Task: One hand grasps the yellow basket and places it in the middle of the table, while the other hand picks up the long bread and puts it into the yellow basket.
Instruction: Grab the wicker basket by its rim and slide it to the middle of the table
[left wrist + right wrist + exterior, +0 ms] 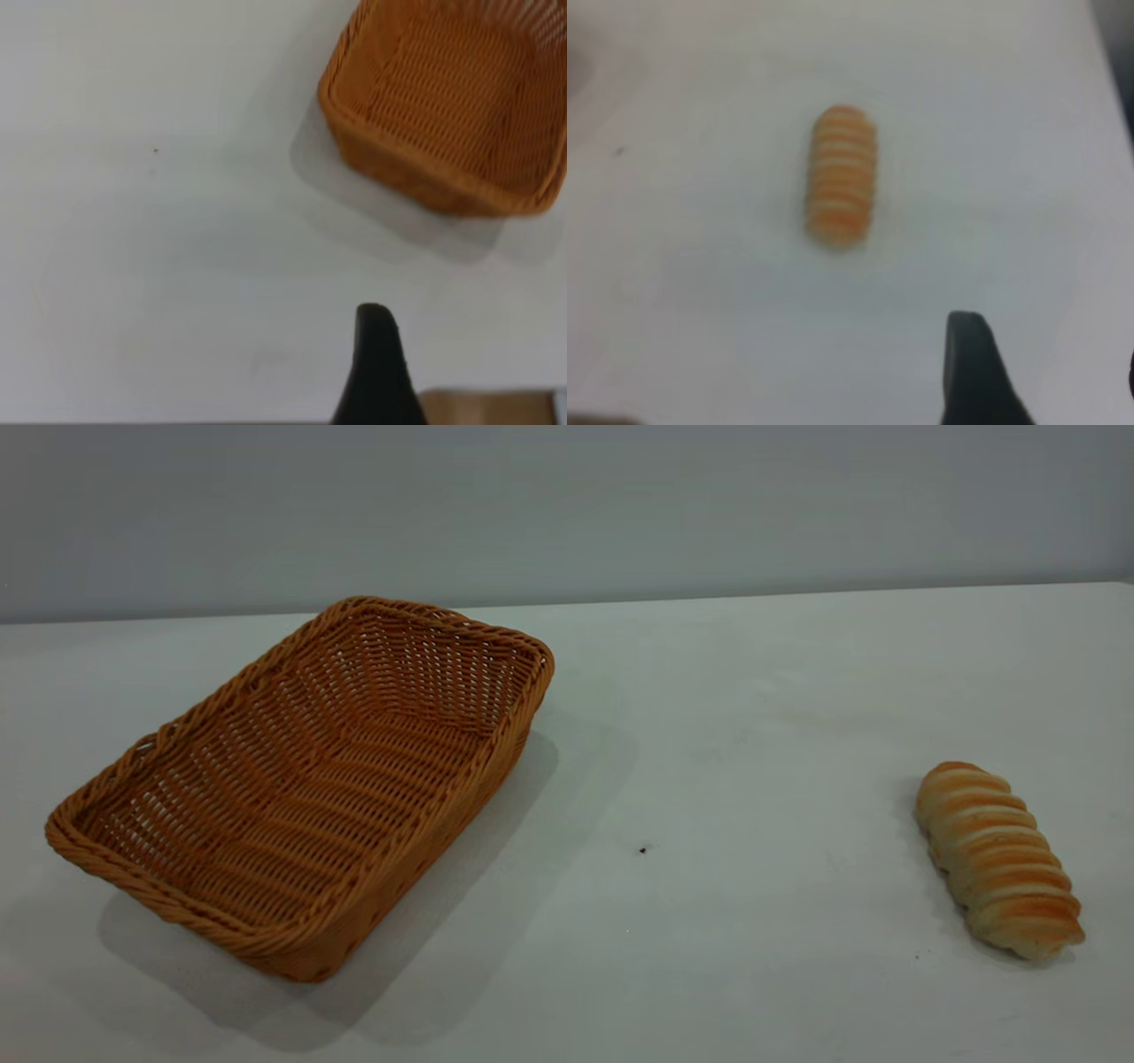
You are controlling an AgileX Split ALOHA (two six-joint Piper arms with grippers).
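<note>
2 things lay on the white table (726,717): the yellow basket (301,788) at the left, standing flat and askew to the table's edges, and the long bread (997,859) well apart at the right, lying on its side. A tiny dark speck (643,850) sat between them. Neither arm showed in the exterior view. In the left wrist view 1 black finger (379,367) of the left gripper hung over bare table, apart from the basket (452,97). In the right wrist view 1 black finger (970,372) of the right gripper hung near the bread (842,174), not touching it. The left gripper stood open; how wide the right one stood, I could not tell.
</note>
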